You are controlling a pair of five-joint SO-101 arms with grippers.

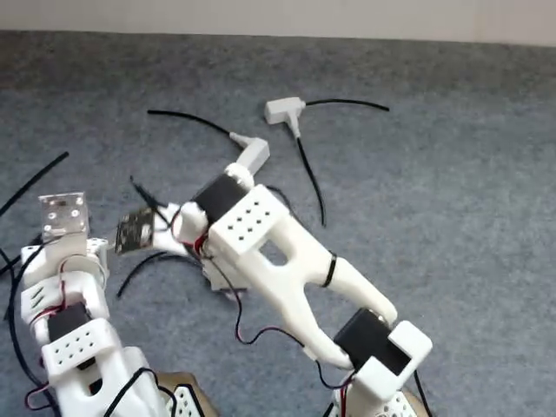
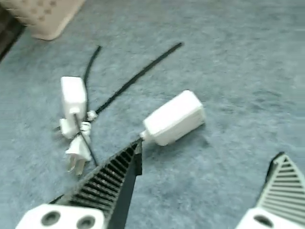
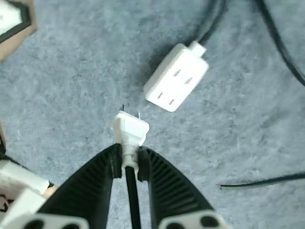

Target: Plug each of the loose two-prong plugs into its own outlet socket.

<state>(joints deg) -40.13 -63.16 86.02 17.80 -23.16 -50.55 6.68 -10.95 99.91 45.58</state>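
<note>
Right gripper clamped on plug, prongs toward outlet socket

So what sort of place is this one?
Probably a robot practice bench: a grey carpet-like surface, white arms side by side, and the right gripper holding a plug near an outlet socket.

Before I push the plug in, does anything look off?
Yes. The plug, pinched at its cord end in the right gripper, is not lined up: its prongs point past the outlet, which lies off to one side and turned at an angle. Nothing looks damaged.
</note>
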